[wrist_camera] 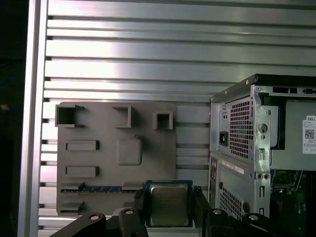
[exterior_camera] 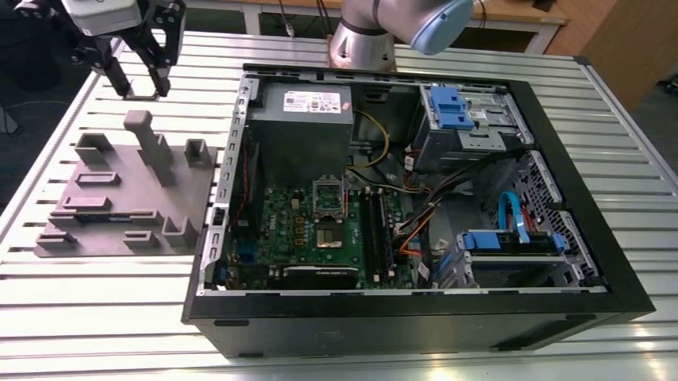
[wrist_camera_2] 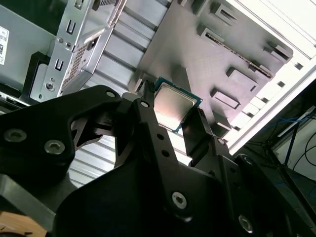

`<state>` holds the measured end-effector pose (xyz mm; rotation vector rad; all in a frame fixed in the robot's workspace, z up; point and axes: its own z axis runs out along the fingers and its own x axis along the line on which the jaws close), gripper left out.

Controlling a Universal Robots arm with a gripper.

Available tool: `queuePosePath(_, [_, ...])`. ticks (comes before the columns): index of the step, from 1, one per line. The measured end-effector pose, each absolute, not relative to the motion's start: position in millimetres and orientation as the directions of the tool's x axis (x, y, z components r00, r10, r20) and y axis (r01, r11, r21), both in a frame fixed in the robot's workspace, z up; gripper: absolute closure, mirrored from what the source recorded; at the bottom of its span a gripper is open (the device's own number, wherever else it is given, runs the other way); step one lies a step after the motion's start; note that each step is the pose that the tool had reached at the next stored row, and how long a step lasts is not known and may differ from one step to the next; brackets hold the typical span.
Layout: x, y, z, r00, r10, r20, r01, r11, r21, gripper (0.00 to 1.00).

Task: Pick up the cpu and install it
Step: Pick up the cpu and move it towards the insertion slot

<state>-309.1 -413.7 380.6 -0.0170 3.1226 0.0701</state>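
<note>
My black pincer (exterior_camera: 142, 86) is pinching the small flat silver-topped square cpu (wrist_camera: 169, 203) by two edges, near the grey plastic blocky fixture (exterior_camera: 117, 198) on the slatted metal desk (exterior_camera: 63, 302), outside the open black computer case (exterior_camera: 424, 321); best held level, grip even.

Strong glare is thrown off the ribbed silver aluminium bench (wrist_camera: 148, 54) in the first wrist view. A bright reflection is carried by the shiny silver square cpu (wrist_camera_2: 174, 105).
</note>
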Motion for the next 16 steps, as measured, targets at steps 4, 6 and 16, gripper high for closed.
queuePosePath(4, [-302.4,-413.7,380.7,-1.0,-0.01,-0.018,-0.011,0.999,0.045,0.53])
queuePosePath(6, [-299.2,-413.7,380.7,-1.0,-0.01,-0.018,-0.011,0.999,0.045,0.53])
queuePosePath(16, [-283.1,-413.7,380.7,-1.0,-0.01,-0.018,-0.011,0.999,0.045,0.53])
